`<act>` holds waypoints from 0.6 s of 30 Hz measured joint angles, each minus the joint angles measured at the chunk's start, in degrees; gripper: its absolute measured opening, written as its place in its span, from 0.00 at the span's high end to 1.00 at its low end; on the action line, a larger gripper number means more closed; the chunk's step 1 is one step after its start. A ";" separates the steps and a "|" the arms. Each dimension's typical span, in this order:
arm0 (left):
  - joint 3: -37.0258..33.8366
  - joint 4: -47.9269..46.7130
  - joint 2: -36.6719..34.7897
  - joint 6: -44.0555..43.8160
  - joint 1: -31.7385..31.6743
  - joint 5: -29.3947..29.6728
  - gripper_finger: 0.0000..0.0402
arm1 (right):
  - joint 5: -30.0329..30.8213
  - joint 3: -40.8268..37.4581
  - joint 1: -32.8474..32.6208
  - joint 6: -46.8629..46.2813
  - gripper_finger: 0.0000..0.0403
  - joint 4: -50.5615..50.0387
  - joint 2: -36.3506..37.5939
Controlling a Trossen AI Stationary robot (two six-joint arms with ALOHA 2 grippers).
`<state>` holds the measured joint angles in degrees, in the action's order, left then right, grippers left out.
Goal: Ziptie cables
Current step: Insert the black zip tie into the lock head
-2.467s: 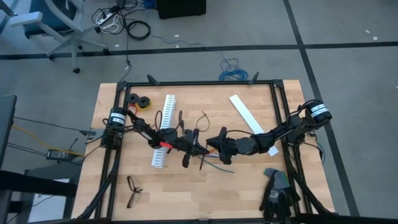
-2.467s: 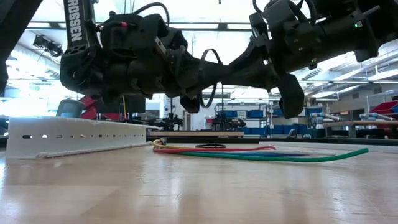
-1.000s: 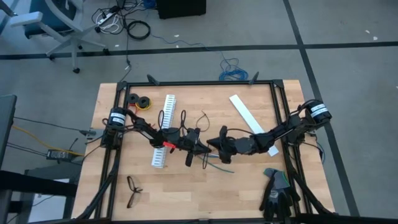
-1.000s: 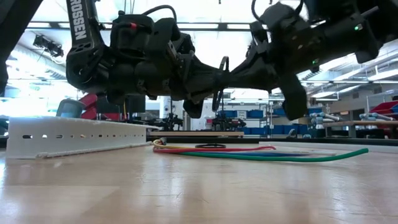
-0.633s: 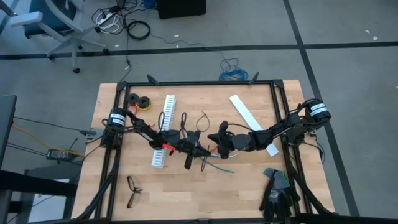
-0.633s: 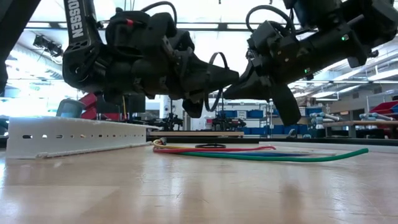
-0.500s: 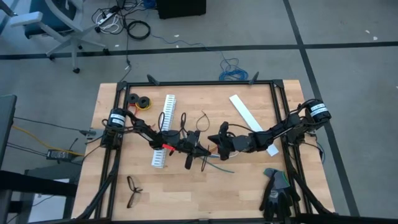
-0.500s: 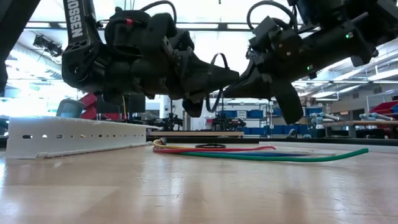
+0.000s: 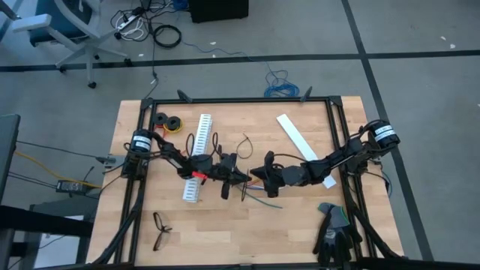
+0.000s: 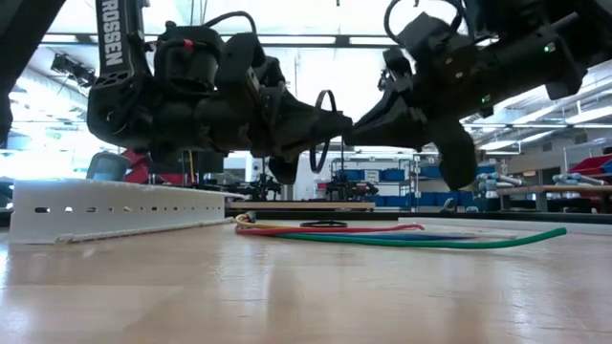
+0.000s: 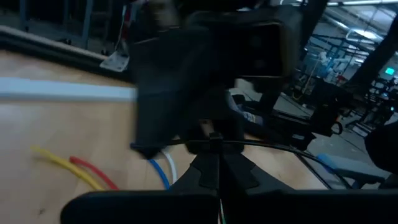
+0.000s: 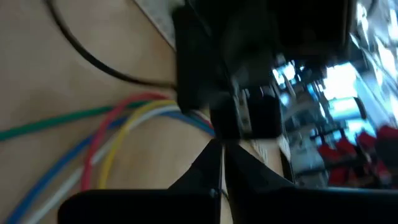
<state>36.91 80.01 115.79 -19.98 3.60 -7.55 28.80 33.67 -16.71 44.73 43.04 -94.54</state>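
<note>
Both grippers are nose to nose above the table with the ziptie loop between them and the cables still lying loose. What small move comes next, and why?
Probably keep both arms at this height and bring the right gripper's tips in to the left's to grip the ziptie again. The left gripper and right gripper, both shut, meet in mid-air with a ziptie looped between them, well above the table. The loop encloses no cable yet, and the right gripper likely needs a new hold to work the ziptie.

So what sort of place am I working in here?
Probably a robotics lab or workshop: a wooden table in a black frame, loose floor cords beside an office chair, and blue storage bins in the room behind.
</note>
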 joint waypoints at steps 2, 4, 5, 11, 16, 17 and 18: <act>0.00 -0.02 0.00 -1.19 -0.25 -0.12 1.00 | -0.47 0.00 -0.13 2.04 0.95 1.12 0.00; 0.00 -0.02 -0.02 -1.32 -0.25 -0.62 1.00 | 0.91 0.00 -0.11 2.89 0.92 1.47 0.00; 0.00 -0.04 0.00 -1.32 -0.23 -0.69 1.00 | 2.06 0.00 -0.09 2.91 0.91 1.74 0.00; 0.00 0.00 0.00 -1.69 -0.18 -0.74 1.00 | -0.67 0.00 -0.07 2.98 0.83 2.43 0.00; 0.04 0.40 0.00 -1.74 -0.18 -0.74 1.00 | -3.10 0.00 -0.09 3.04 0.81 4.39 0.00; 0.04 0.42 0.00 -1.75 -0.18 -0.76 1.00 | -3.10 0.00 -0.09 3.05 0.81 5.15 0.00; 0.07 0.41 0.00 -1.78 -0.16 -0.76 1.00 | -3.08 0.00 -0.03 3.11 0.81 5.89 0.00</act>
<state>36.97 80.42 115.79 -21.76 3.44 -8.32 25.71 33.67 -16.74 47.83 48.93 -94.54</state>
